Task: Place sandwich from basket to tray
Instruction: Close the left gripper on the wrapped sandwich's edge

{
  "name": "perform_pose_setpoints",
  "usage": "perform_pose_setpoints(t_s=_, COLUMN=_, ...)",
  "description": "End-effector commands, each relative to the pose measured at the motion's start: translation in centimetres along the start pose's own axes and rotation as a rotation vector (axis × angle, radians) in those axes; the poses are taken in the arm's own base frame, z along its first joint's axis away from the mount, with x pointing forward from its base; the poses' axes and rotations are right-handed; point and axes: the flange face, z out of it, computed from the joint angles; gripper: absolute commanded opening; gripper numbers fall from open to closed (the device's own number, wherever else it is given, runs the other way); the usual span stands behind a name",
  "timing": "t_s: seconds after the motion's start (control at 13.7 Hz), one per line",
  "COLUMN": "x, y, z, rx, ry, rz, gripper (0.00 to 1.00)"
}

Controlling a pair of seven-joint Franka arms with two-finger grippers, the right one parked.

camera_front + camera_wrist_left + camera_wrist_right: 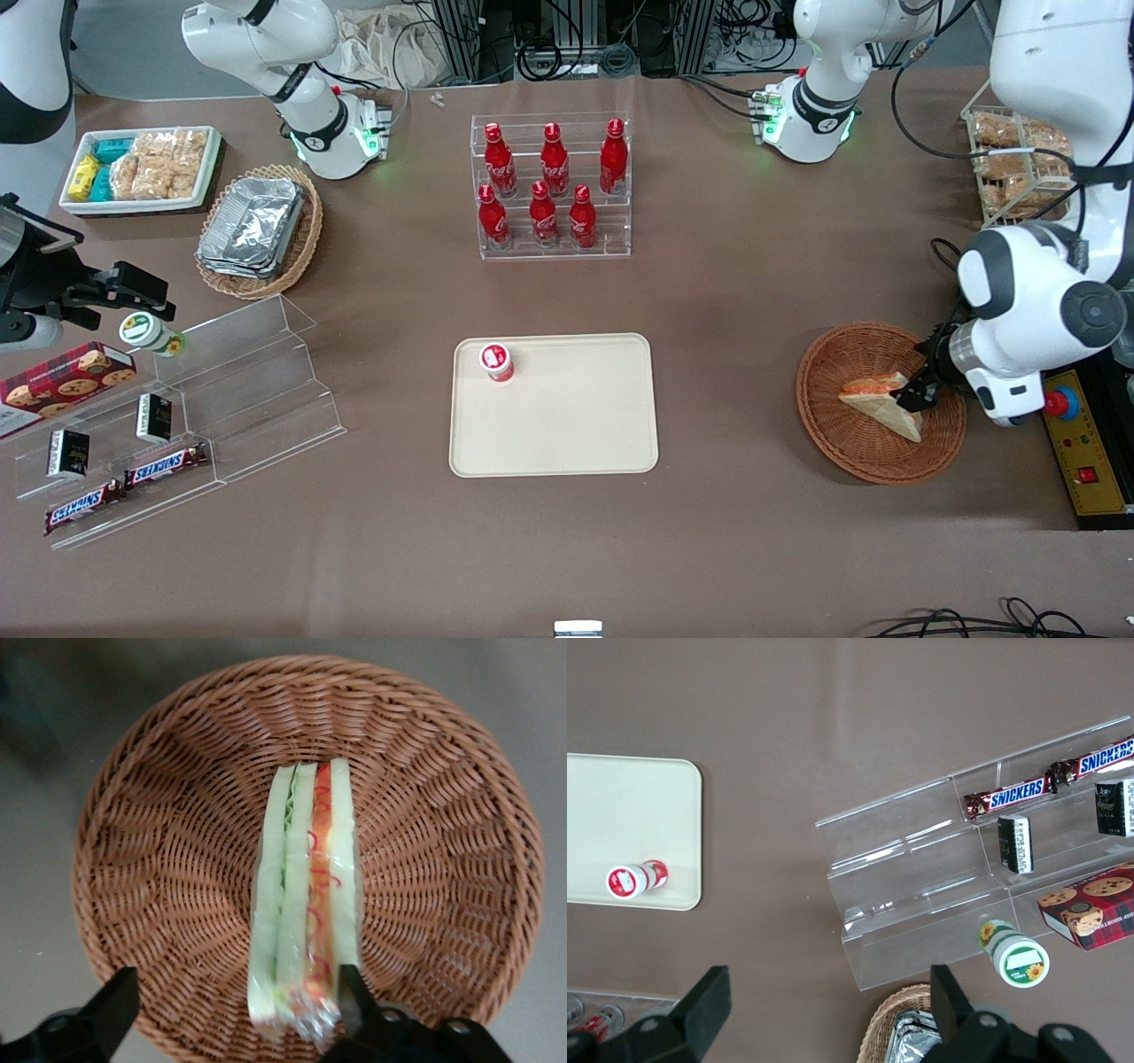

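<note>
Two black fingers (106, 1014) of the gripper (912, 392) stand wide apart, one just beside the wrapped end of the sandwich (306, 904) and the other well clear of it over the basket's weave; the jaws are spread and clasp nothing, though whether the nearer finger actually touches the wrapper cannot be told. The sandwich rests with its cut edge up in the middle of the basket (159, 815), a triangular wedge of pale white bread in three slices, with a thin green layer between two of them and an orange-red layer between the other two, the whole sealed in clear film that bunches at the end by the fingers. In the front view the wedge lies with its filled edge farther from the camera and its point nearer. The basket is round, shallow and reddish-brown wicker, and sits on the brown table (726, 292) toward the working arm's end, well apart from the tray (567, 425). The tray is flat, cream-beige, with rounded corners, and bears a small red-and-white cup (496, 361) near one of its corners farther from the camera. Farther still from the camera stands a clear rack of red bottles (551, 182).
</note>
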Motion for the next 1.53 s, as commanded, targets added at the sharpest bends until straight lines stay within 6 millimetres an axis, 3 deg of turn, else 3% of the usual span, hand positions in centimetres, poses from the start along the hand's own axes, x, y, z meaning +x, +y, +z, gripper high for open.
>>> perform_pose_setpoints(t_s=0.0, x=-0.3, y=-0.3, z=-0.2, rx=-0.038, ry=0.03, rz=-0.044, gripper=1.0)
perform_pose_setpoints(t_s=0.58, x=-0.2, y=0.5, z=-1.0, rx=-0.068, ry=0.046, rz=-0.099, gripper=1.0)
perform_pose_setpoints(t_s=1.09, x=-0.9, y=1.6, z=1.7, rx=-0.063, ry=0.034, rz=-0.102, gripper=1.0)
perform_pose_setpoints(t_s=1.24, x=-1.1, y=2.0, z=3.2, rx=-0.057, ry=0.037, rz=-0.091, gripper=0.99)
perform_pose_setpoints(t_s=1.31, x=-1.6, y=2.5, z=3.5, rx=-0.058, ry=0.037, rz=-0.092, gripper=0.88)
perform_pose_setpoints(t_s=1.39, x=-1.7, y=2.7, z=3.3, rx=-0.062, ry=0.04, rz=-0.107, gripper=0.44)
perform_pose_setpoints(t_s=1.46, x=-1.7, y=2.7, z=3.4, rx=-0.059, ry=0.041, rz=-0.107, gripper=0.12)
